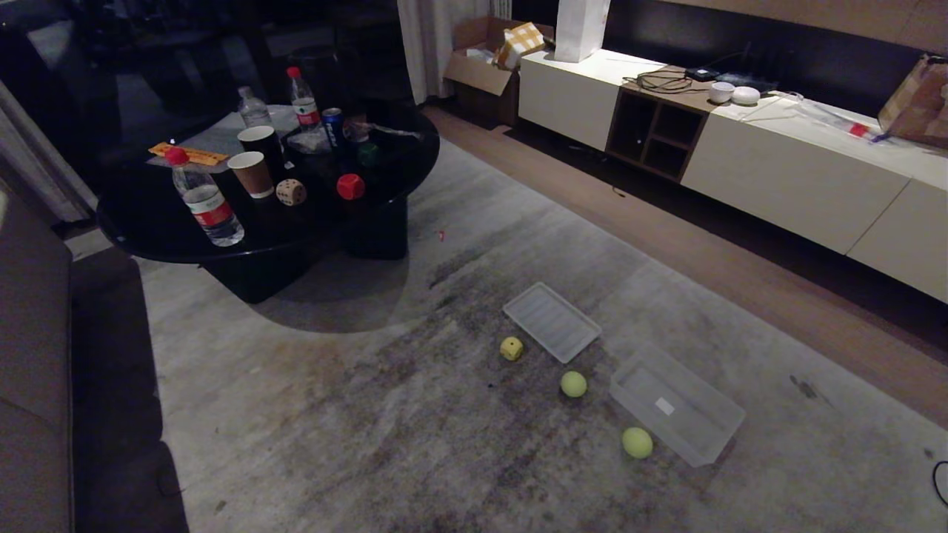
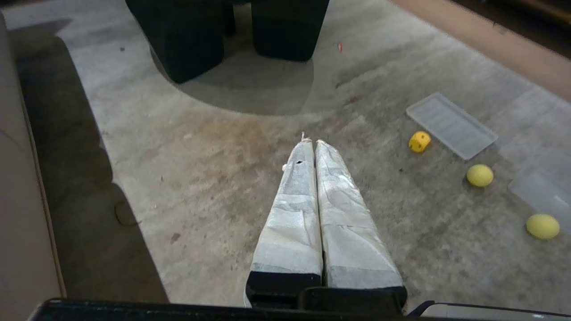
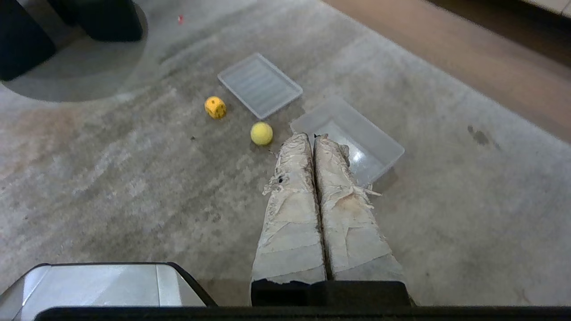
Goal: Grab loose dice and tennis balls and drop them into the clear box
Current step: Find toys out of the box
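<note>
On the grey rug lie a yellow die (image 1: 511, 348), two tennis balls (image 1: 573, 384) (image 1: 637, 443) and the empty clear box (image 1: 696, 429) with its white label. A beige die (image 1: 291, 192), a red die (image 1: 350, 186) and a dark green die (image 1: 368, 154) sit on the black table (image 1: 148, 222). Neither arm shows in the head view. My left gripper (image 2: 313, 141) hangs shut and empty above bare rug, well left of the yellow die (image 2: 419, 141). My right gripper (image 3: 312, 136) is shut and empty, its tips over the box's near edge (image 3: 388, 154), beside one ball (image 3: 261, 133).
A flat ribbed lid (image 1: 552, 321) lies on the rug behind the balls. Bottles, paper cups and a can crowd the table. A sofa (image 1: 37, 370) runs along the left, and a long white cabinet (image 1: 800, 178) lines the far wall beyond a wooden floor strip.
</note>
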{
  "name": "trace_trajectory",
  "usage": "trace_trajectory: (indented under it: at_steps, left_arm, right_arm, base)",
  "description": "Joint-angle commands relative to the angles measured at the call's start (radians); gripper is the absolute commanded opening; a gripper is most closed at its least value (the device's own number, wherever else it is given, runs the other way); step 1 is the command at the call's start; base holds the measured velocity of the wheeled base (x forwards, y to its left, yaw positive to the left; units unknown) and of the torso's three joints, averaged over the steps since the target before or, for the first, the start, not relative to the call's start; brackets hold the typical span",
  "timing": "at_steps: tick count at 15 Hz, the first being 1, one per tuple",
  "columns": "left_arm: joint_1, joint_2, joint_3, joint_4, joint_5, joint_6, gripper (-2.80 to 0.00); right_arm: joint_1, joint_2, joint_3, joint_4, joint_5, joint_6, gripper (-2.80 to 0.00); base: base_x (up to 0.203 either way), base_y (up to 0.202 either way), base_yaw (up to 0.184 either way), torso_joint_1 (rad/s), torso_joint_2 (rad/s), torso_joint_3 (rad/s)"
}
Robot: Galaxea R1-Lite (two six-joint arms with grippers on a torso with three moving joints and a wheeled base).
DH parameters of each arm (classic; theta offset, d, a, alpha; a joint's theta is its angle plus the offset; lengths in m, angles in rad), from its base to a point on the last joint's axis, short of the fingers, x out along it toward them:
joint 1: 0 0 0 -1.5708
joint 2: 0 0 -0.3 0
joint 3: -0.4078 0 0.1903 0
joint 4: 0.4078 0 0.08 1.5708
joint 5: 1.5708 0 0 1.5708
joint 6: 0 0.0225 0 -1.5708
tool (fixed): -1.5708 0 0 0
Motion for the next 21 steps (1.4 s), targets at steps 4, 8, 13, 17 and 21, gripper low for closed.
trace_trajectory:
  at_steps: [4,8,13,17,21]
  left_arm:
    - [-0.001,0.002,0.002,0.000,0.001,0.001,-2.80]
    - [-0.001,0.002,0.002,0.000,0.002,0.001,-2.80]
    - [0.001,0.002,0.002,0.000,0.002,0.001,-2.80]
    - [0.000,0.002,0.002,0.000,0.002,0.002,-2.80]
    - [-0.001,0.002,0.002,0.000,0.000,0.002,-2.80]
  right_arm:
    - [0.001,0.001,0.000,0.001,0.000,-0.001,-2.80]
    - [0.001,0.001,0.000,0.001,0.000,0.001,-2.80]
    - [0.001,0.001,0.000,0.002,0.000,0.001,-2.80]
    - [0.001,0.001,0.000,0.001,0.000,0.001,-2.80]
    - [-0.001,0.001,0.000,0.002,0.000,0.001,-2.80]
  base:
    - [0.000,0.000,0.000,0.001,0.00,-0.197]
    - [0.000,0.000,0.000,0.002,0.00,-0.202]
    - [0.000,0.000,0.000,0.004,0.00,-0.195]
    - [0.000,0.000,0.000,0.001,0.00,-0.199]
    - [0.000,0.000,0.000,0.001,0.01,-0.201]
